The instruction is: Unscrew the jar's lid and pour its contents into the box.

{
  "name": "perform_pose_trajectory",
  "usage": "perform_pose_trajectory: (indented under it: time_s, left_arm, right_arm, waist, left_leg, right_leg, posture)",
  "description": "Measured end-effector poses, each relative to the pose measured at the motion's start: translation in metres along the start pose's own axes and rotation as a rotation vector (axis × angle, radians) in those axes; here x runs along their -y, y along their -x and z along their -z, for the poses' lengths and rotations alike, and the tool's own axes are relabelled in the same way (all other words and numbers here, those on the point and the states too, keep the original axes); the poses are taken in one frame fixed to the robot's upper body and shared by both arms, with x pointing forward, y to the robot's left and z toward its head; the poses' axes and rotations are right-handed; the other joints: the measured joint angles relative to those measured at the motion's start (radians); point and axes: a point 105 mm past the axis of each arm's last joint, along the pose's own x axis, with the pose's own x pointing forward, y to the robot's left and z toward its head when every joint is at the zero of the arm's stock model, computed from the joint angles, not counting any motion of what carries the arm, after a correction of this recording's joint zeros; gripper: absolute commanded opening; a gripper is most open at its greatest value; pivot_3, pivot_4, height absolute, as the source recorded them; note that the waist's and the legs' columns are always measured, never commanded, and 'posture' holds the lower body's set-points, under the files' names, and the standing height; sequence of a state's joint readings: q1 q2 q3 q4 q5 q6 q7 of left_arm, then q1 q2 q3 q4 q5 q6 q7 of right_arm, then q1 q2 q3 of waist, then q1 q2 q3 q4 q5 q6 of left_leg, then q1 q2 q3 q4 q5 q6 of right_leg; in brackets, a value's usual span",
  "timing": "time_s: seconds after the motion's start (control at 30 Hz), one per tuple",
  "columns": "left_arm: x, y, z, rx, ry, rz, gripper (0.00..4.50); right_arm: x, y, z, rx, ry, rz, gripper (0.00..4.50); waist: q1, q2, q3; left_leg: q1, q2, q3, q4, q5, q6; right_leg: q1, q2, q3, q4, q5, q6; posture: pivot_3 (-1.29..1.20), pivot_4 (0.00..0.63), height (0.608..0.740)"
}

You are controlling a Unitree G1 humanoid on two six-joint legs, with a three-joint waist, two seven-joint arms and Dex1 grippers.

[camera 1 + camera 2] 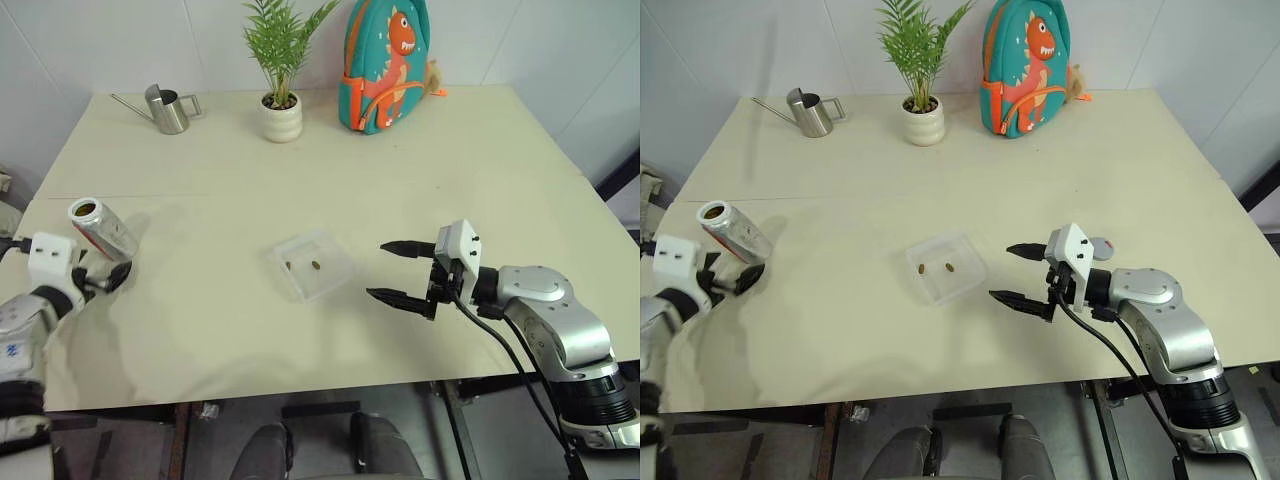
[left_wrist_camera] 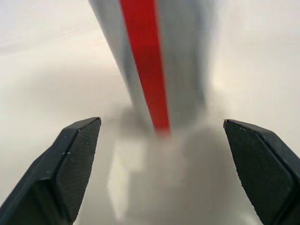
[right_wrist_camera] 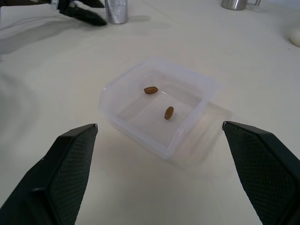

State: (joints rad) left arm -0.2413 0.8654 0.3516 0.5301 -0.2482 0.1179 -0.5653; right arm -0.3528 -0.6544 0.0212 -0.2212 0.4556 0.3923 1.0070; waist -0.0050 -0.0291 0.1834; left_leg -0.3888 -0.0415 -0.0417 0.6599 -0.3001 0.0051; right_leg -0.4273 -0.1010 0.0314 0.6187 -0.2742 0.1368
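1. Two small brown bean-like pieces (image 3: pixel 150 90) lie inside the shallow clear plastic square box (image 1: pixel 342 274) w/ rounded corners, near the middle of the cream tabletop (image 1: pixel 400 170); the pieces sit apart from each other on the box floor.
2. Small silvery jar (image 1: pixel 100 229) w/ a red stripe down its side stands tilted at the table's left edge, its round mouth open & facing up, well apart from the box.
3. Left gripper (image 1: pixel 112 279) sits just beside the jar's base, black fingers (image 2: pixel 70 159) spread wide; the left wrist view shows the jar between the two tips w/ a gap on each side, touching neither.
4. Right gripper (image 1: pixel 398 271) hovers just right of the box, pointing toward it; its two fingers (image 3: pixel 65 168) stand wide apart & hold nothing.
5. A small round greyish cap w/ a red mark, prob. the lid (image 1: pixel 1102 244), shows in the right eye view on the table just behind the right gripper's white mount; partly hidden, so details can't be told.
6. Far side of the table: steel watering can (image 1: pixel 168 108) at left, white plant pot (image 1: pixel 281 118) w/ a green leafy plant at centre, teal dinosaur backpack (image 1: pixel 385 62) leaning against the wall to its right, all well apart from the box & jar.
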Motion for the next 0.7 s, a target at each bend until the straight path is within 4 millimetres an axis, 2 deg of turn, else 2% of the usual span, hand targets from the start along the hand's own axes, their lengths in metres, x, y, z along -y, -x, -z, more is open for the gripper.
perform_pose_trajectory:
  time_s: [0.2, 0.37, 0.5, 0.7]
  left_arm:
    - [0.006, 0.019, 0.001, -0.034, -0.196, 0.093, 4.47]
    - [0.035, 0.029, -0.005, -0.017, -0.271, 0.269, 4.47]
    - [0.084, 0.033, -0.036, 0.117, -0.342, 0.502, 4.47]
    - [0.122, 0.037, -0.084, 0.269, -0.372, 0.681, 4.47]
  right_arm:
    - [-0.001, 0.002, 0.0, -0.003, 0.003, -0.018, 4.5]
    - [0.002, 0.008, 0.003, -0.021, 0.023, -0.024, 4.5]
    - [0.01, 0.018, 0.001, -0.022, 0.051, -0.006, 4.5]
    - [0.024, 0.031, 0.004, -0.039, 0.015, 0.017, 4.5]
  waist:
    - [0.002, 0.001, 0.0]
    - [0.002, 0.001, 0.0]
    - [0.004, 0.001, 0.0]
    - [0.0, 0.002, 0.001]
  left_leg:
    - [0.002, 0.001, 0.0, -0.003, -0.001, -0.001]
    - [0.002, 0.002, 0.0, -0.006, -0.001, -0.001]
    - [0.002, 0.002, -0.001, -0.007, -0.001, -0.001]
    - [0.002, 0.003, 0.001, -0.008, 0.0, -0.001]
  right_leg:
    - [0.001, 0.0, -0.001, -0.004, 0.0, -0.003]
    - [0.001, -0.001, -0.001, -0.007, 0.0, -0.004]
    - [0.001, -0.001, -0.001, -0.009, 0.0, -0.004]
    - [0.0, 0.001, -0.002, -0.008, 0.0, -0.004]
  posture:
    - [0.0, 0.15, 0.74]
    - [0.0, 0.15, 0.74]
    - [0.0, 0.15, 0.74]
    - [0.0, 0.15, 0.74]
